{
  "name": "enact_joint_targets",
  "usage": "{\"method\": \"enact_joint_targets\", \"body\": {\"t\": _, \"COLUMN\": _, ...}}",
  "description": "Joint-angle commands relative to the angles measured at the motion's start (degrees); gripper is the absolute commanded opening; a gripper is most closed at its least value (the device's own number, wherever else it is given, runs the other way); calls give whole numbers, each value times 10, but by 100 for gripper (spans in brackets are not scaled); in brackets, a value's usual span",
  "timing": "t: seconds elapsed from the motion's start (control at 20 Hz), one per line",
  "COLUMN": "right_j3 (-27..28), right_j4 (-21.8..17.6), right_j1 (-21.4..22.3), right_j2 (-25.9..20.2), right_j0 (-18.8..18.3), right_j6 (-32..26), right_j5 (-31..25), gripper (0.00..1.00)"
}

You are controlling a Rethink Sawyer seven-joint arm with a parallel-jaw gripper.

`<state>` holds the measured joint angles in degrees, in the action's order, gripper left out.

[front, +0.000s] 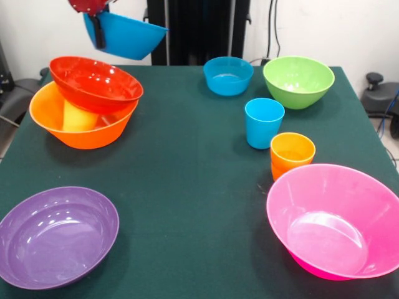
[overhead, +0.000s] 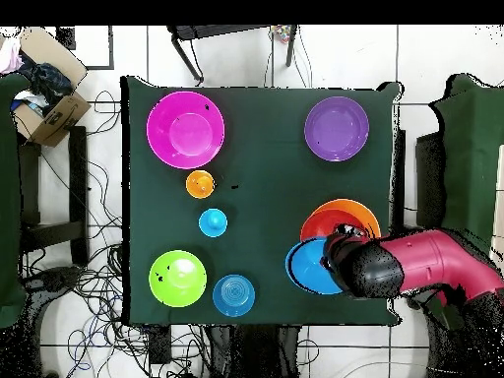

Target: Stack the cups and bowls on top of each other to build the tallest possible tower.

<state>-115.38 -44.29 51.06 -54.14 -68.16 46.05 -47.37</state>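
Arm (overhead: 433, 268) came in from the right edge of the overhead view, red shell with black wrist section (overhead: 366, 268), reaching left over the table's right side. In the front view only the lower end showed at the top left: red housing and gripper (front: 96, 31) pointing down, raised well clear of the table. One black finger (front: 97, 32) lay against the outside wall of a blue bowl (front: 128, 36), clamped on its rim; bowl hung tilted in the air.
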Motion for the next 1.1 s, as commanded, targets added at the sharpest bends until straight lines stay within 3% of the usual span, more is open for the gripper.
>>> {"method": "enact_joint_targets", "body": {"t": 0.05, "right_j3": 47, "right_j4": -21, "right_j1": -46, "right_j2": -11, "right_j0": 5, "right_j6": -171, "right_j5": -65, "gripper": 0}}
{"method": "enact_joint_targets", "body": {"t": 0.3, "right_j3": 65, "right_j4": -24, "right_j1": -55, "right_j2": -10, "right_j0": 14, "right_j6": -173, "right_j5": -73, "gripper": 0}}
{"method": "enact_joint_targets", "body": {"t": 0.7, "right_j3": 59, "right_j4": -16, "right_j1": -47, "right_j2": -17, "right_j0": 3, "right_j6": -175, "right_j5": -75, "gripper": 0}}
{"method": "enact_joint_targets", "body": {"t": 1.1, "right_j3": 65, "right_j4": -31, "right_j1": -73, "right_j2": -17, "right_j0": -17, "right_j6": -195, "right_j5": -58, "gripper": 0}}
